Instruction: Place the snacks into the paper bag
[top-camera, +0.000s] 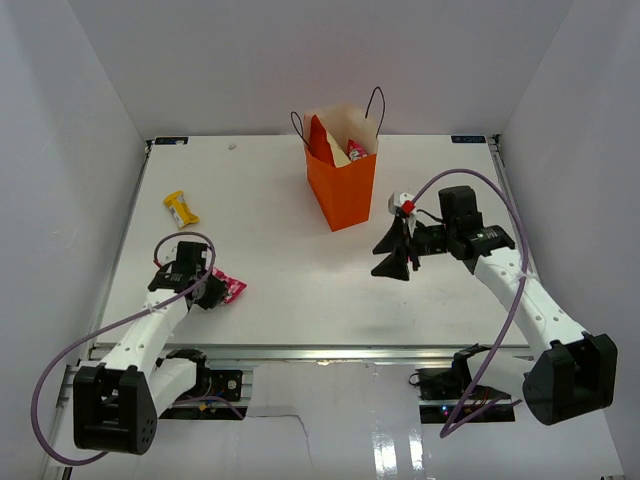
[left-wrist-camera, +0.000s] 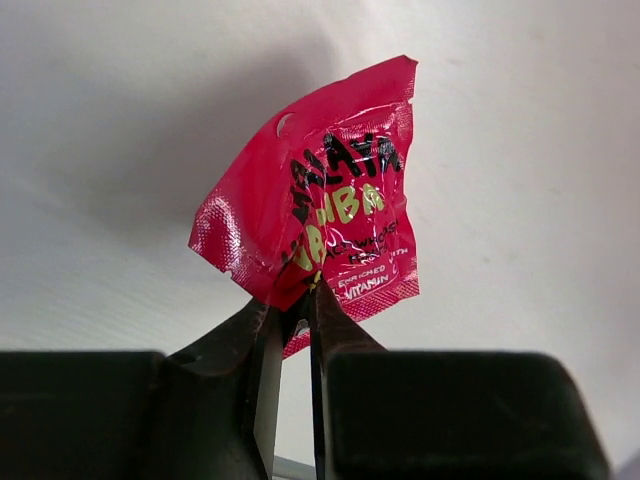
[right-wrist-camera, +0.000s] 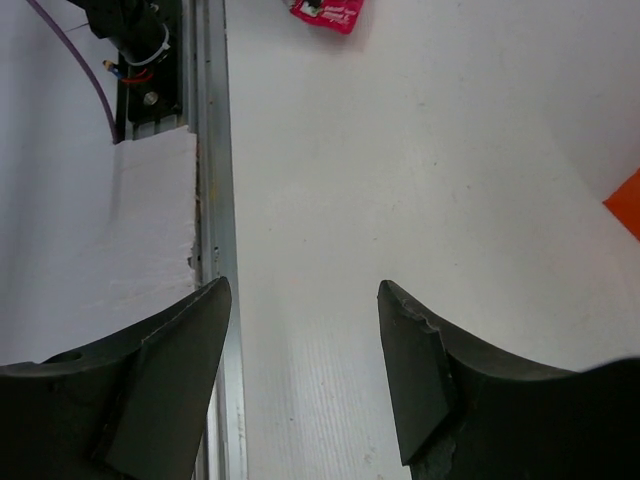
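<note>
Left fingers clamp the pink packet by its lower edge; right fingers stand apart, empty.

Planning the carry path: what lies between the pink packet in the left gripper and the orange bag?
Top view: only bare table between the pink packet and the paper bag; the yellow packet lies off that line.

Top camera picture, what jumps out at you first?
The bright orange paper bag standing tall at the back middle of the white table, with a packet peeking out. Next, the shiny pink snack packet pinched in the left arm's jaws near the front left. A little yellow packet lies alone on the left.
</note>
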